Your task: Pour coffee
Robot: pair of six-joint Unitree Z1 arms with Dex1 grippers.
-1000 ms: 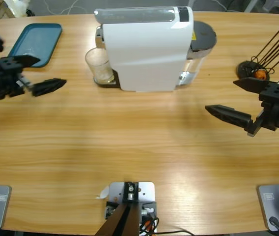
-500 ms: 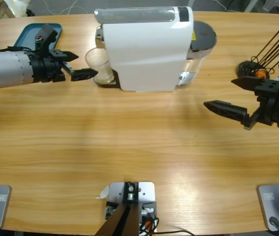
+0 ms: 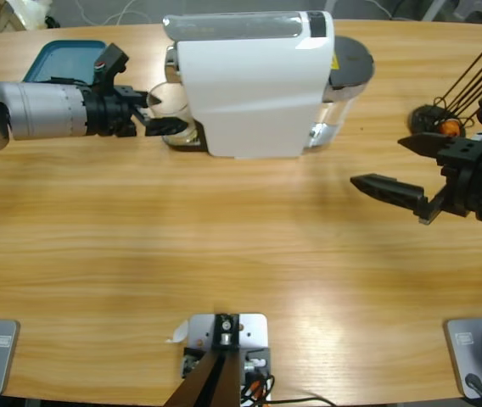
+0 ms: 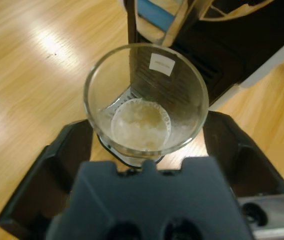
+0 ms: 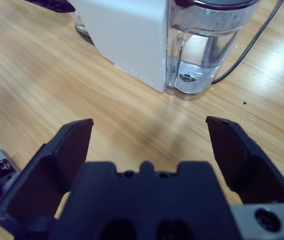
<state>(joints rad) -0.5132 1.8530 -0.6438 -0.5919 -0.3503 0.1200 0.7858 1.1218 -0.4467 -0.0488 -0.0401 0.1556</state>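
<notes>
A clear glass tumbler (image 3: 171,98) stands on the drip tray of the white coffee machine (image 3: 254,85), under its spout. In the left wrist view the glass (image 4: 144,95) holds a shallow pale brownish layer of coffee (image 4: 141,125) at the bottom. My left gripper (image 3: 170,113) reaches in from the left and is open, one jaw on each side of the glass (image 4: 149,127), with small gaps showing. Over the bare wood at the right, my right gripper (image 3: 381,161) hangs open and holds nothing (image 5: 149,125).
A teal tray (image 3: 63,55) lies at the back left, behind the left arm. The machine's clear water tank (image 5: 207,45) sits at its right end with a black cable beside it. A black holder with thin sticks (image 3: 436,120) stands at the far right.
The left arm has swung in from the left edge toward the machine, bringing its jaws around the glass. The right gripper has shifted only slightly.
</notes>
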